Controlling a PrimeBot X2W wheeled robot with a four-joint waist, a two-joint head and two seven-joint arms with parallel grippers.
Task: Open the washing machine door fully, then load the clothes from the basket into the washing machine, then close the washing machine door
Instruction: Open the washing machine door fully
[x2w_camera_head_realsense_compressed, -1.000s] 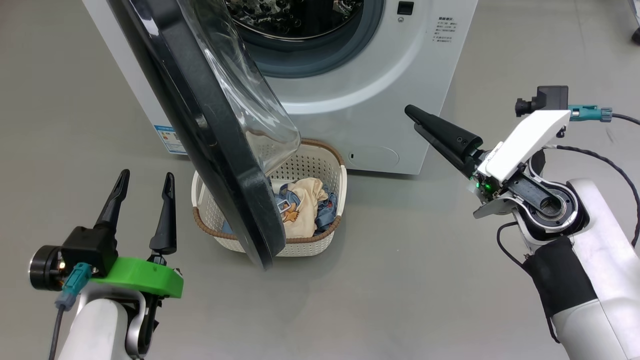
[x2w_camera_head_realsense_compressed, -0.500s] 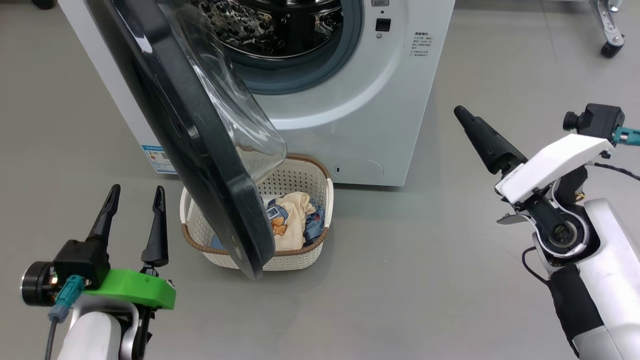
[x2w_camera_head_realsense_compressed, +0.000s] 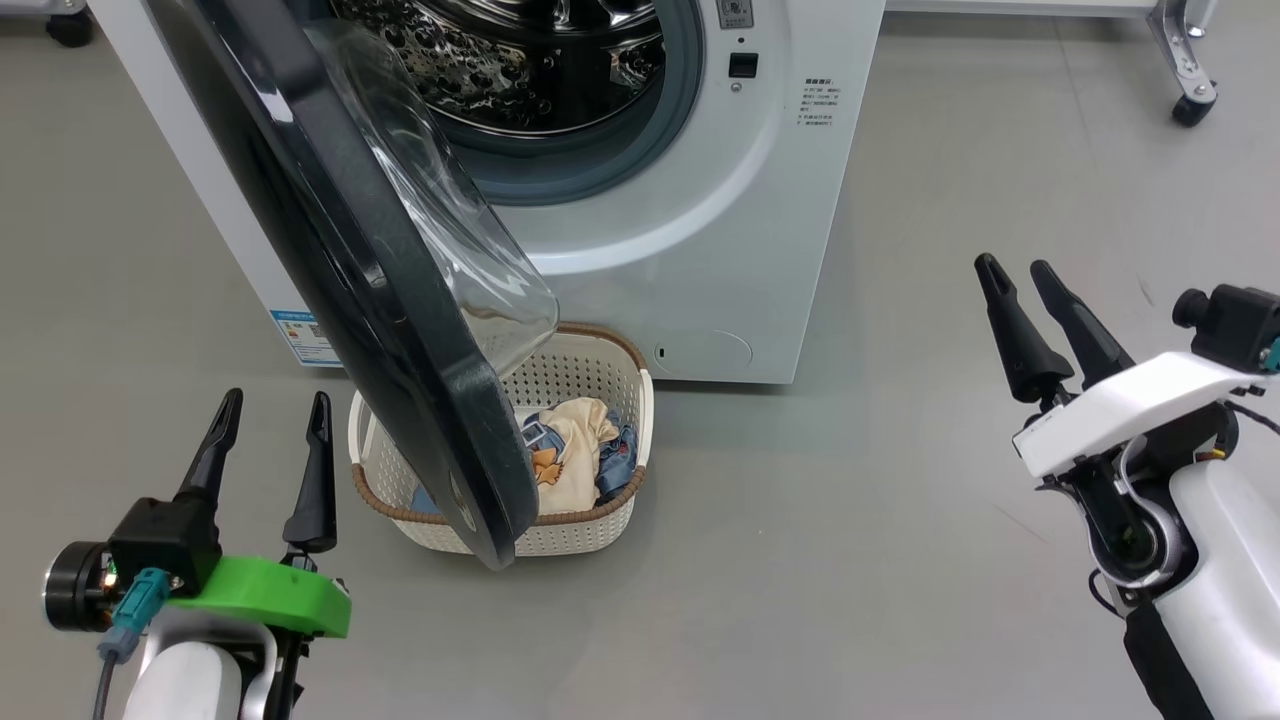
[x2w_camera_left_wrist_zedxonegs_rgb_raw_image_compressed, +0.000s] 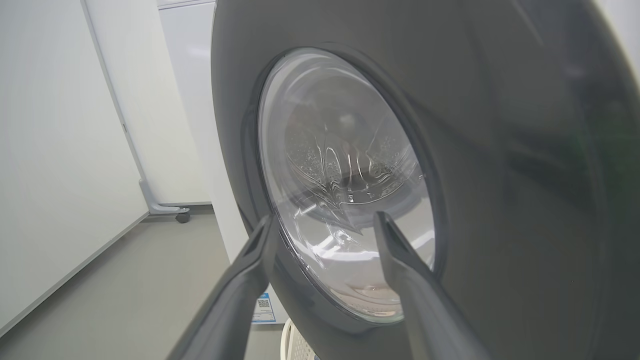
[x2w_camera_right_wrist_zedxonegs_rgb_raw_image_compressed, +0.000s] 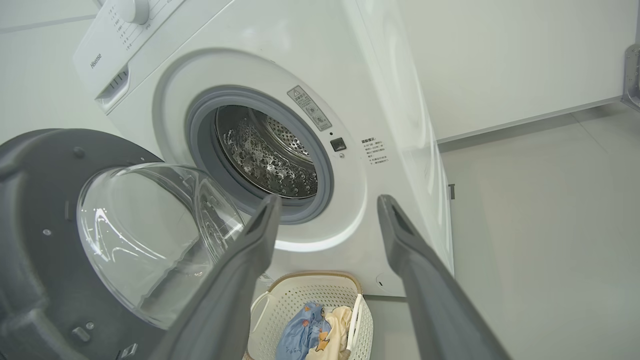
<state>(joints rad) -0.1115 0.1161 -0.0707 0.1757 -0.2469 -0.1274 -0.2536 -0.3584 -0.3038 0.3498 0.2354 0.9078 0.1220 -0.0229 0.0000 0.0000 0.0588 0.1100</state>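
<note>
**Door half open, overhanging the basket**

Head view: the white washing machine (x2w_camera_head_realsense_compressed: 700, 250) has its round glossy black door (x2w_camera_head_realsense_compressed: 360, 300), clear glass bulging at centre, swung partway out over the cream perforated plastic basket (x2w_camera_head_realsense_compressed: 575, 535) holding the light blue and cream clothes (x2w_camera_head_realsense_compressed: 575, 450). The left gripper (x2w_camera_head_realsense_compressed: 276, 400) sits just left of the door, the right gripper (x2w_camera_head_realsense_compressed: 1012, 265) well to the right, both spread wide and empty.

Left wrist view: parted fingers (x2w_camera_left_wrist_zedxonegs_rgb_raw_image_compressed: 240, 280) face the door's outer glass; contact cannot be told.

Right wrist view: the perforated steel drum (x2w_camera_right_wrist_zedxonegs_rgb_raw_image_compressed: 270, 155) stands exposed.

Opening the door looks the step in hand; next it needs swinging wider, clear of the basket
</note>
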